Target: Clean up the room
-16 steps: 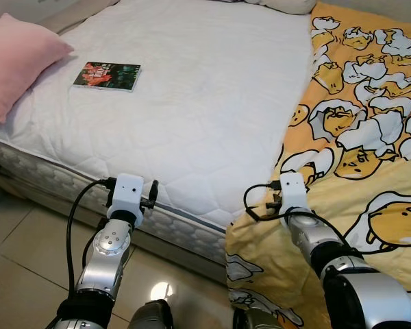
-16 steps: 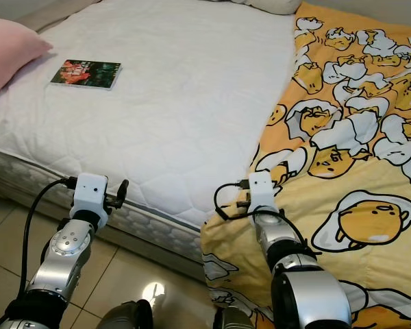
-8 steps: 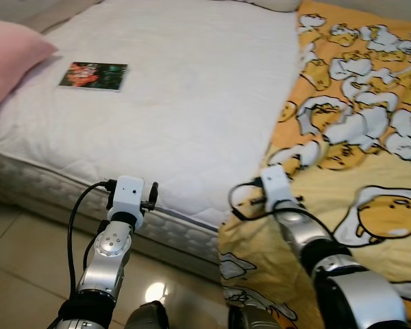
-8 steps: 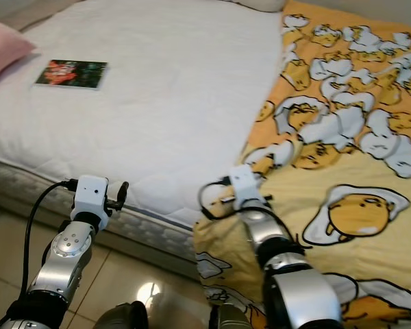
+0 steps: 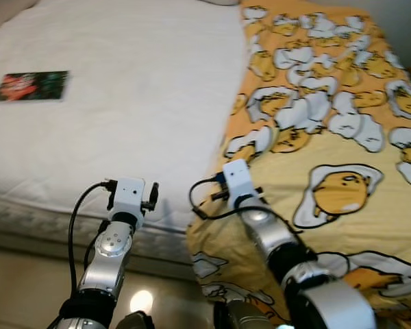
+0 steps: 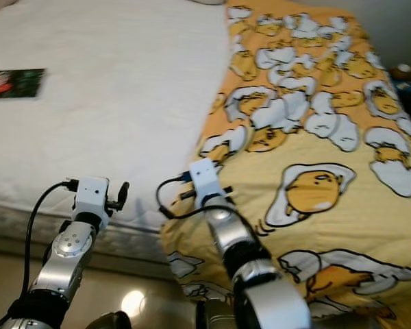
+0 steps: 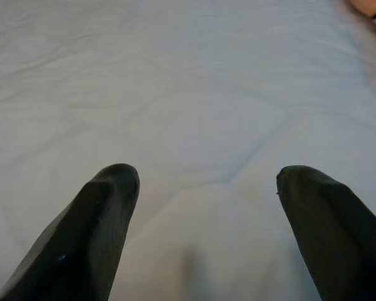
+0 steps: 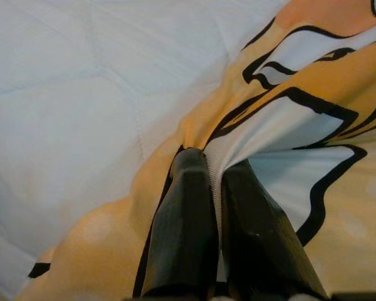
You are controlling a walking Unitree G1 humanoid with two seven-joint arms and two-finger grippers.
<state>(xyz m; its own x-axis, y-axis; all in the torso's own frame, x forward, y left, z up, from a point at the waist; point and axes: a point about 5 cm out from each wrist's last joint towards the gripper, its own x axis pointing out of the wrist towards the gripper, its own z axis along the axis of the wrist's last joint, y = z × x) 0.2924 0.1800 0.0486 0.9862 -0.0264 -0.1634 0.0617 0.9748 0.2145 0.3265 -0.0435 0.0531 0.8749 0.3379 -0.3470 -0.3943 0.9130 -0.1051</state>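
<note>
The yellow blanket (image 5: 329, 137), printed with egg-character figures, covers the right part of the bed and hangs over the near edge toward the floor. The right gripper (image 8: 213, 172) is clamped on a fold of it at its left border, where it meets the bare white mattress (image 5: 123, 103); the cloth is pinched between the two black fingers (image 8: 185, 213). The left gripper (image 7: 207, 182) hovers over the mattress near its front edge, fingers (image 7: 106, 207) spread wide, grasping nothing. A book (image 5: 29, 86) with a dark, colourful cover lies flat on the mattress, far left, well apart from both grippers. A tiled floor (image 5: 27, 274) lies below the bed edge.
</note>
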